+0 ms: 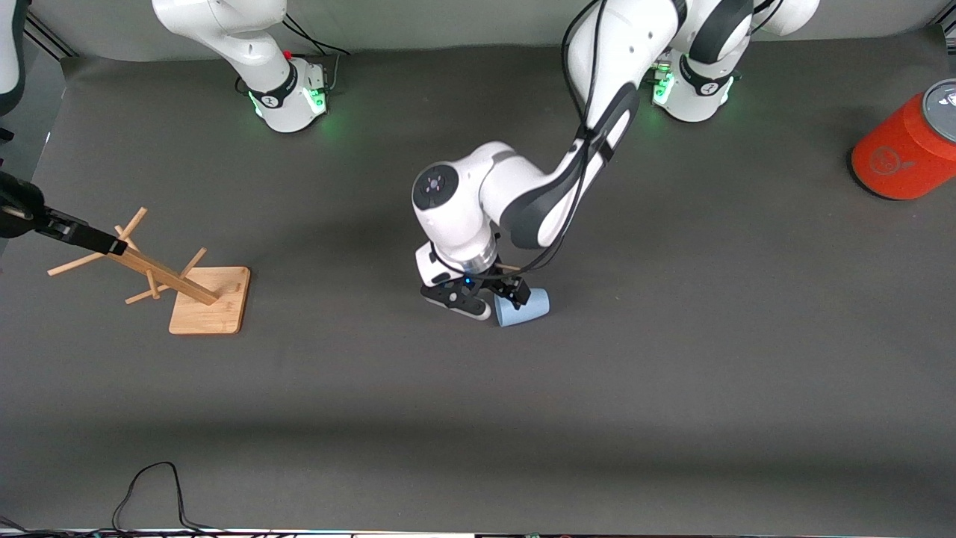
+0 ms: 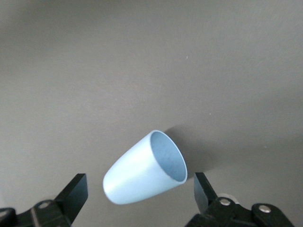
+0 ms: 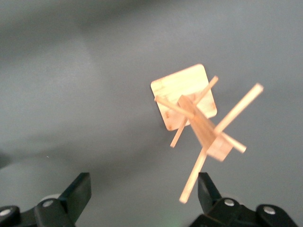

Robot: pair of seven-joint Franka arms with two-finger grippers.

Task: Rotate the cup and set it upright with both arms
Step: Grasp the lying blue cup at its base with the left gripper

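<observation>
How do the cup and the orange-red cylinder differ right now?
The cup is small and pale blue; the orange-red cylinder is much larger, with a grey top. The cup lies mid-table below the open fingers of the left gripper; the cylinder sits untouched at the left arm's end of the table. The cup's mouth is open; the cylinder's end is capped. Only the cup lies tipped over.

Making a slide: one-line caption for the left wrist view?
Open left gripper above the pale-blue cup lying on its side on the grey table.

You get even, soft overhead light on the bench [image 1: 672, 388], with a dim band across the front view's lower part. The cup [image 2: 142, 175] casts a faint shadow. The wooden rack [image 3: 199, 123] looks motion-blurred.
</observation>
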